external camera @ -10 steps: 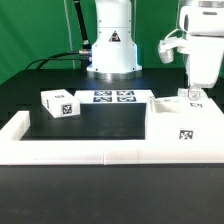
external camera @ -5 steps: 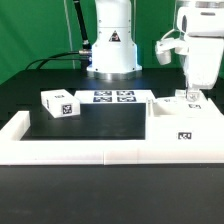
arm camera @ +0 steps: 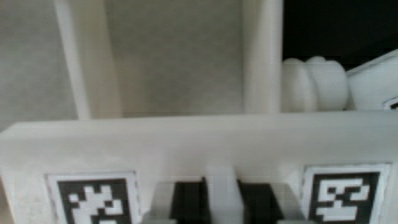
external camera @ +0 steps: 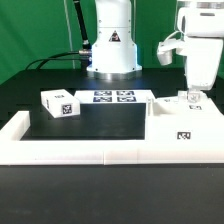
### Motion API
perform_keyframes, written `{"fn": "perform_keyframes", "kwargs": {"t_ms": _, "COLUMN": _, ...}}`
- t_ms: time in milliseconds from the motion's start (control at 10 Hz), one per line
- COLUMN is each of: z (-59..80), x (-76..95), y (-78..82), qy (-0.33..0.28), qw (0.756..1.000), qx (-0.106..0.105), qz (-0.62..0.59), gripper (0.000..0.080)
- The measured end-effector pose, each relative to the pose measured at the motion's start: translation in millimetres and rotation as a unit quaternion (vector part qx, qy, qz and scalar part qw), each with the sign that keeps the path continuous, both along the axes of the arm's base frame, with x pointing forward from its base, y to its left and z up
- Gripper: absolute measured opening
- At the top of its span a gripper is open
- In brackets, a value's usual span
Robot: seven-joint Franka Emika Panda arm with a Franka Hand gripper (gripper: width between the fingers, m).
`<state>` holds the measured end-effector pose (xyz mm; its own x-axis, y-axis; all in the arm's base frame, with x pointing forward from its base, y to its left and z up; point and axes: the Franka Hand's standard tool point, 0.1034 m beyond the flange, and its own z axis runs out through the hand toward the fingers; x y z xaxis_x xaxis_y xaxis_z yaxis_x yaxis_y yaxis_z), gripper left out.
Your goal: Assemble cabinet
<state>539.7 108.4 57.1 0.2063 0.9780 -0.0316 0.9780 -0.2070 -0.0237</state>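
Cabinet body (external camera: 182,132): big white box w/ one black-white tag on its near face. It sits at abt 4 o'clock from the exterior view's centre, on the black table (external camera: 100,122), pushed into the corner of the low white border rail (external camera: 70,150).

Tool (external camera: 190,99) hangs straight down at the body's 12 o'clock, w/ its tips at the box's upper edge. There's sth small & white around the tips, too small to make out.

Wrist view is blurred. A white panel (arm camera: 196,150) w/ two tags lies close to the cam, w/ two dark fingers (arm camera: 191,200) in front of it & a thin pale strip between them. Can't tell if the tool is clamped on that strip or just standing apart. Behind the panel are two white uprights, w/ a ribbed round white knob (arm camera: 320,85) just beside one of them.

Small block (external camera: 58,103): long white box w/ tags on its top & side. It's at abt 9 o'clock from the centre, alone on the table inside the rail, well apart from the body.

Marker board (external camera: 113,97) lies flat at abt 12 o'clock from the centre, betw. block & body. Arm base (external camera: 112,45) stands right behind it, at its 12 o'clock.
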Motion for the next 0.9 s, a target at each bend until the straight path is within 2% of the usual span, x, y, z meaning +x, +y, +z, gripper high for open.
{"fn": "perform_keyframes", "kwargs": {"t_ms": 200, "z": 0.0, "x": 3.3, "y": -1.2, "qy": -0.002, "qw": 1.0, "qx": 0.001, "qz": 0.004, "gripper": 0.007}}
{"fn": "perform_keyframes", "kwargs": {"t_ms": 600, "z": -0.3, "x": 27.7, "y": -4.9, "qy": -0.011, "qw": 1.0, "qx": 0.003, "qz": 0.009, "gripper": 0.007}}
{"fn": "perform_keyframes", "kwargs": {"t_ms": 900, "z": -0.9, "x": 37.7, "y": -7.8, "qy": -0.011, "qw": 1.0, "qx": 0.003, "qz": 0.006, "gripper": 0.007}}
